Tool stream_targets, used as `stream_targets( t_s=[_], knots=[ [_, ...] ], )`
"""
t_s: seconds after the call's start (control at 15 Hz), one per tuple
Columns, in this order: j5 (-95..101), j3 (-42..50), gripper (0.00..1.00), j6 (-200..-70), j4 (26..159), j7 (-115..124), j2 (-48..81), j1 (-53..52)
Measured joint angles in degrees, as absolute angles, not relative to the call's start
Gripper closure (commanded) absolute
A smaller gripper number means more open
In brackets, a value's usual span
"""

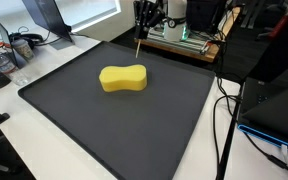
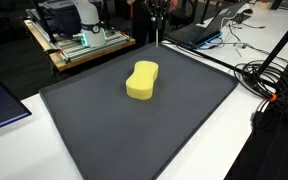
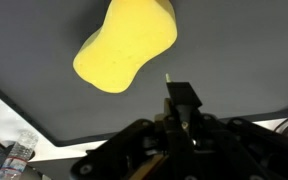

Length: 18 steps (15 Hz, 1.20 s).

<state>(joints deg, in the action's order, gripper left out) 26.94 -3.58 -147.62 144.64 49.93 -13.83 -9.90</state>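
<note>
Near the jaws' stick (image 1: 138, 44) lies the sponge (image 1: 122, 78).

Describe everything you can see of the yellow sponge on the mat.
The yellow sponge is a thick, peanut-shaped block of what looks like foam, with a pinched waist and rounded ends, plain and undamaged. It lies flat near the middle of the dark mat, touching only that. The claw, shut on a thin stick, stands apart from it, near the mat's edge.

You have soft, even room light on the dark mat (image 1: 104, 115); the sponge (image 1: 122, 78) casts barely a shadow. The window (image 1: 89, 10) at eleven o'clock glares (washed out). Wrist view blurs at six o'clock.
</note>
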Motion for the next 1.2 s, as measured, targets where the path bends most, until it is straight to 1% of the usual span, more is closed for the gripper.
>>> stream_targets(
  t_s=[0.2,0.53,0.93,1.2],
  knots=[
    [17.46,2.95,0.97,-152.01,149.29,36.52,-16.68,-12.02],
    [1.55,16.32,0.97,-150.11,150.7,14.81,-17.6,-17.06],
    [-14.89,17.16,0.97,-139.37,146.98,-2.97,-16.01,-8.21],
    [-20.89,17.23,0.97,-132.74,140.99,-6.66,-10.21,-3.08]
  ],
)
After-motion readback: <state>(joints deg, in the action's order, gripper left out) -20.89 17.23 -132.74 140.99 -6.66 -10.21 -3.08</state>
